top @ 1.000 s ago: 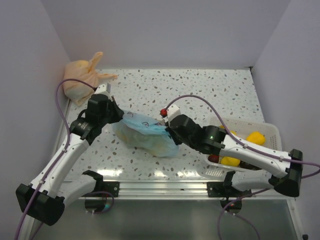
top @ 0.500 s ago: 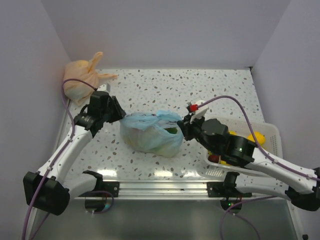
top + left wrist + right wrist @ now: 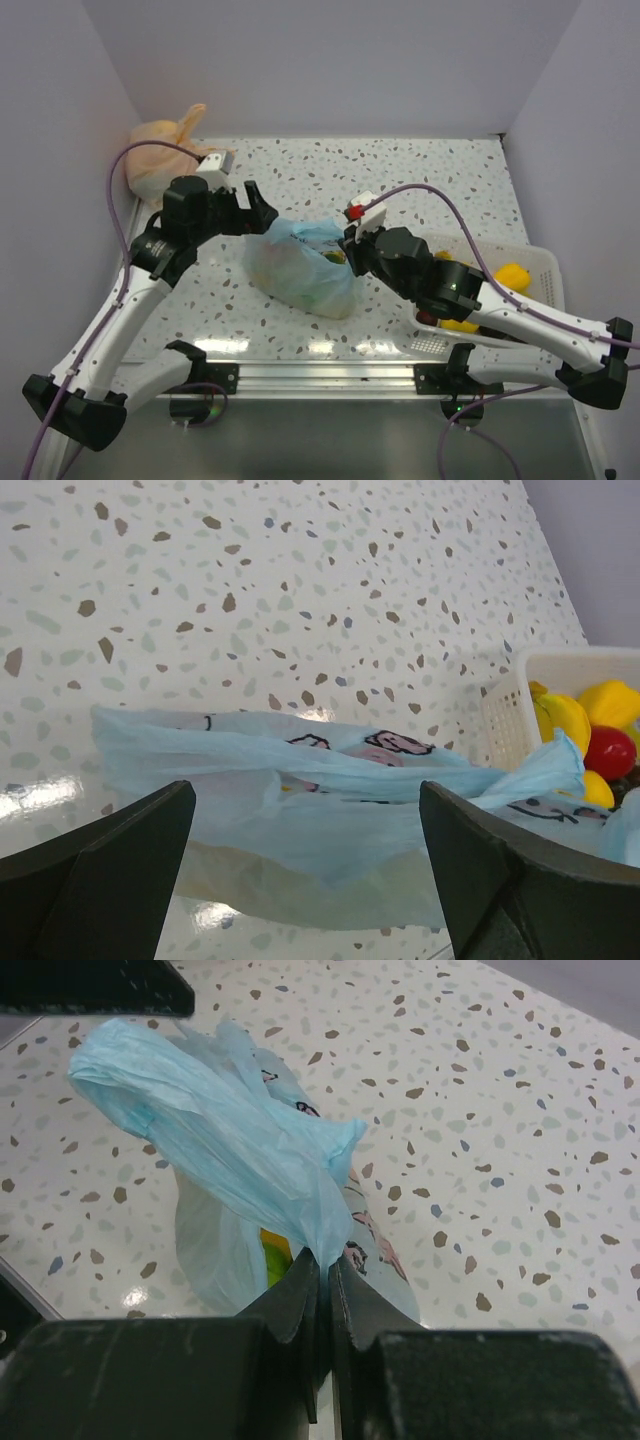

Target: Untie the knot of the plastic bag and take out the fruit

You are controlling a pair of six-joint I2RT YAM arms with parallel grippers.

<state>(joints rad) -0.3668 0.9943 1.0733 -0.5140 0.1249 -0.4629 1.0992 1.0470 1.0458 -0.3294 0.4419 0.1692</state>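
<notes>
From above, the plastic bag (image 3: 298, 272) lies mid-frame on the counter (image 3: 430, 175), with the left jaws wide open and empty beside it. The left wrist view shows the bag (image 3: 300, 815) low in frame, untouched. At bottom centre of the right wrist view, the right jaws pinch a tail of the knot (image 3: 228, 1148); pulling unanchored could drag or tear the bag.

Centre: plastic bag (image 3: 297, 270); right: basket (image 3: 541, 259); far-left corner: other bag (image 3: 163, 131).

The left gripper (image 3: 258, 205) has sprung open, letting go of the plastic bag (image 3: 300, 275) and backing away from it.
</notes>
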